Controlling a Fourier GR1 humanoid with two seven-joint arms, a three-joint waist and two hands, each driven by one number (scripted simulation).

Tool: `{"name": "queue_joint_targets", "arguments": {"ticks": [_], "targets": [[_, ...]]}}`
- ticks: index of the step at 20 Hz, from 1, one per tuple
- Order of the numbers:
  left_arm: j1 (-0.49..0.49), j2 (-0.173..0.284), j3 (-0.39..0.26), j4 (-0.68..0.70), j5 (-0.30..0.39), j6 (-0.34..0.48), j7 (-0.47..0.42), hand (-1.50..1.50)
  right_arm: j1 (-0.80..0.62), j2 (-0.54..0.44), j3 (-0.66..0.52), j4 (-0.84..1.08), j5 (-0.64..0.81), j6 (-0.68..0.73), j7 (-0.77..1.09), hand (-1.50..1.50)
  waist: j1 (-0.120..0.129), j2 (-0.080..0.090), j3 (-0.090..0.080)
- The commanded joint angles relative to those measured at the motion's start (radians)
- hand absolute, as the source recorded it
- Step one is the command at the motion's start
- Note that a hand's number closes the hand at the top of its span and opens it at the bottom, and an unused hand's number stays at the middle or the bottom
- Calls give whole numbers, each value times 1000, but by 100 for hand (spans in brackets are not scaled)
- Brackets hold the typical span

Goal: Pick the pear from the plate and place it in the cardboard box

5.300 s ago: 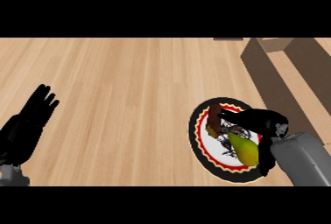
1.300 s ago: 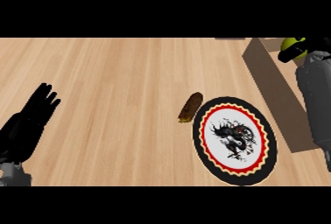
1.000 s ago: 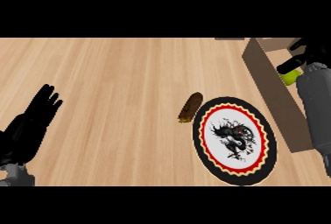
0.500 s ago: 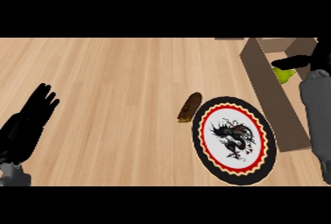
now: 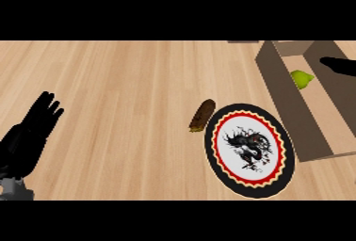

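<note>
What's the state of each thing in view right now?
pear: inside the cardboard box, no hand on it
cardboard box: open-topped, holds the pear
plate: flat on the counter, nothing on it
brown oblong item: lying on the counter at the plate's upper left edge
right hand: over the box, beside the pear, only partly in view
left hand: open, resting at lower left

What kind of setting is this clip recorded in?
Probably a kitchen counter: a light wood-grain countertop holding a round black-rimmed plate with a red ring, a green pear inside an open cardboard box.
</note>
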Motion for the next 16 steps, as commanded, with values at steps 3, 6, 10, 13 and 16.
{"name": "queue_joint_targets", "arguments": {"ticks": [3, 6, 10, 13, 16], "targets": [[-18, -9, 3, 7, 6, 3, 1, 0, 189, -17, -67, -270, -150, 74, 23, -150, -5, 0, 0], [-31, 23, 13, 1, 14, -14, 38, 0, 245, -61, -104, -317, -254, 141, 3, -150, 2, 2, 0], [-40, 20, 12, -39, 11, 13, 90, 0, 376, -85, -145, -375, -360, 225, -78, -150, 4, 2, 0], [-8, 9, 22, 18, 6, -23, -1, 0, 453, -89, -172, -430, -402, 244, -73, -150, 5, 3, 0], [36, -9, 17, 27, -1, -45, -54, 0, 463, -131, -196, -413, -447, 270, -82, -150, 9, 3, 0]]}}
